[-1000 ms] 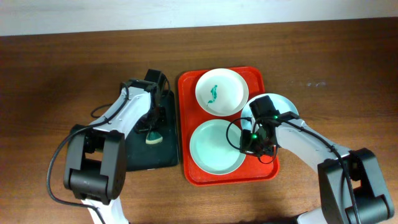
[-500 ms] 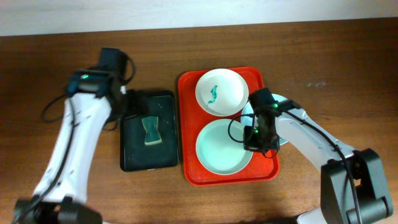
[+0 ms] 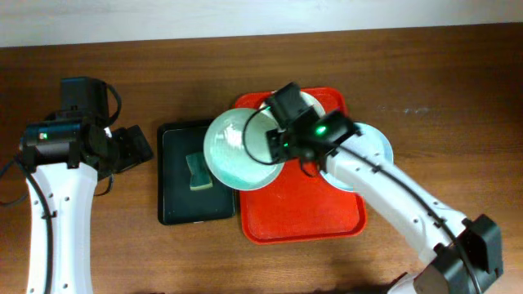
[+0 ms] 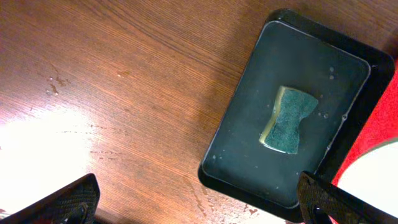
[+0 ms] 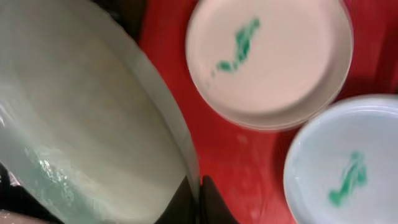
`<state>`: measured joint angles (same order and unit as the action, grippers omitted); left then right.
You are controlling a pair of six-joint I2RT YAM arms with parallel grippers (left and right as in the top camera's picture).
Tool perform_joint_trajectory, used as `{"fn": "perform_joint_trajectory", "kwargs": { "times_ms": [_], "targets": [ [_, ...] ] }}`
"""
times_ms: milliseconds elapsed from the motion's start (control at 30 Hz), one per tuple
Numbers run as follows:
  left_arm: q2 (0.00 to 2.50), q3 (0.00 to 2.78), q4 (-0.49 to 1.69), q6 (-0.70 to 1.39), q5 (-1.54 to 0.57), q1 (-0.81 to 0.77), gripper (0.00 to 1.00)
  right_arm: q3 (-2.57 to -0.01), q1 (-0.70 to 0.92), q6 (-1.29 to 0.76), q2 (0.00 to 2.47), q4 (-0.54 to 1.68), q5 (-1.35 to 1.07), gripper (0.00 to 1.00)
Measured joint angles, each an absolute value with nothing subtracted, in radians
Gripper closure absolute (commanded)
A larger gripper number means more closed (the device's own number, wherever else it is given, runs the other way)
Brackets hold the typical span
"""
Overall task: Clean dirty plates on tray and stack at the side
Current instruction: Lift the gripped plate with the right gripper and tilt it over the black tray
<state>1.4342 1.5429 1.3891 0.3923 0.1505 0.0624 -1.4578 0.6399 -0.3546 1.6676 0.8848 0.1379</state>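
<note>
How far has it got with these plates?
Nothing looks stacked at the side yet. In hand: jaws of the right arm clamp a mint plate, no smear showing, raised by the black tray and sponge. Left: the white plate and the other mint plate at the red tray's right edge both show green smears.

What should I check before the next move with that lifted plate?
1. Right gripper shut on the rim of the mint plate: ok.
2. Left gripper open and empty: ok.
3. Sponge lying free in the black tray: ok.
4. Mint plate free of smear: cannot tell, only part of it shows.
5. White plate and pale blue plate clean: not ok, both carry green smears.
</note>
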Motion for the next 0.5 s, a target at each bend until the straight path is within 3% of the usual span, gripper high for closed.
{"fn": "perform_joint_trajectory", "kwargs": {
  "times_ms": [200,500],
  "targets": [
    [1.434,1.543,1.389,0.392,0.151,0.062,0.01,-1.46,0.768,-0.265,1.748,0.677,0.313,0.96],
    [1.434,1.543,1.389,0.392,0.151,0.062,0.01,-1.47,0.924,-0.206,1.763,0.646,0.591,0.96]
  ]
}}
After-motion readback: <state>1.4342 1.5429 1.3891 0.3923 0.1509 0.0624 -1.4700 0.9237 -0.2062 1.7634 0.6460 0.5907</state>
